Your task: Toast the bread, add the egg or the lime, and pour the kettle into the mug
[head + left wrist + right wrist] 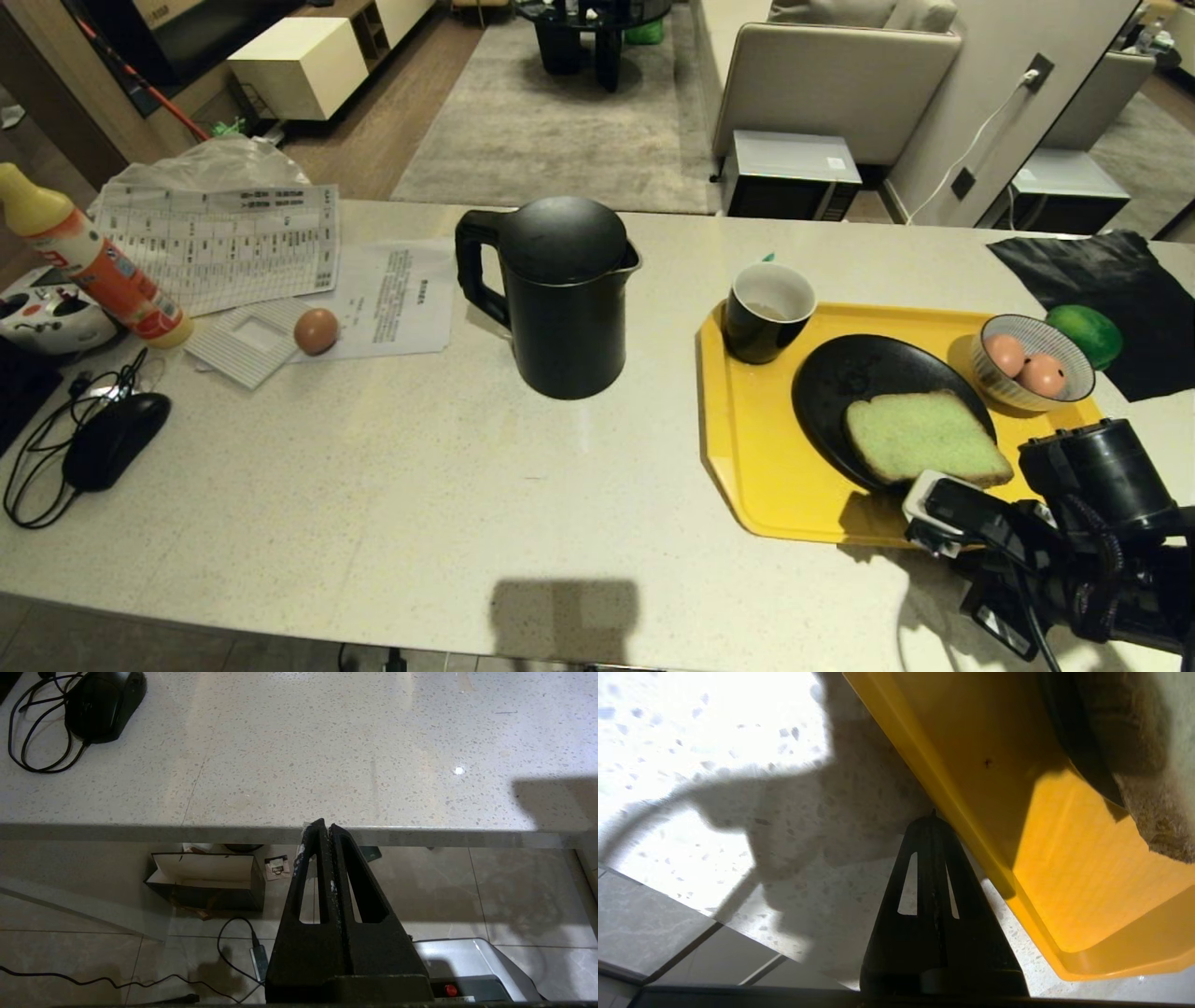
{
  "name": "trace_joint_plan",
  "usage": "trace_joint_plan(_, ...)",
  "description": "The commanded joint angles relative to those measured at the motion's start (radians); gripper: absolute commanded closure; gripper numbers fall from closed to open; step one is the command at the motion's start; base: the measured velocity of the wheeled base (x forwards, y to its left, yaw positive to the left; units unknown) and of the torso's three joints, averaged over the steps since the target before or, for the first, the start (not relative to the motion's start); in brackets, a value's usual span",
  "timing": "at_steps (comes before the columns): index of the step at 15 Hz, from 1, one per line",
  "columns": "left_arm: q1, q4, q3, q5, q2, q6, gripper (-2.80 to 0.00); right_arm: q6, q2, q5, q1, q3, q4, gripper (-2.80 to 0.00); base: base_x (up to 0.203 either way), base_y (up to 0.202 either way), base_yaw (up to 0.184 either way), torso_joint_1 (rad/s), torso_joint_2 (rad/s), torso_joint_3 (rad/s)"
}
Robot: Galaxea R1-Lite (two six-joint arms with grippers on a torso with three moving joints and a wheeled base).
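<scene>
Beside the closed right tool (pixel 931 817), bread (pixel 1153 756) on tray (pixel 1045 858)

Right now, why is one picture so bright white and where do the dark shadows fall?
Right wrist view: glare washes out the counter, with the arm's dark shadow crossing it beside the yellow tray. Head view: a square shadow sits at the counter's near edge. Left wrist view: even light, one small bright glint.
</scene>
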Motion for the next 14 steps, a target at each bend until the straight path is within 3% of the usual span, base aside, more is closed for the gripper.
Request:
trace_joint_plan(1,0.000,0.000,0.000,0.000,0.000,0.000,0.00,-0.003,0.009,0.001,0.013,-0.003,0.001,0.00,0.000,0.000,0.000,0.000,0.00,0.000)
trace_joint_plan(8,0.000,0.000,0.000,0.000,0.000,0.000,0.00,-0.001,0.050,0.002,0.015,0.010,-0.147,0.00,0.000,0.000,0.000,0.000,0.00,0.000)
trace_joint_plan(14,0.000,0.000,0.000,0.000,0.000,0.000,0.00,0.027,0.061,0.004,0.033,0.001,-0.157,0.00,0.000,0.000,0.000,0.000,0.00,0.000)
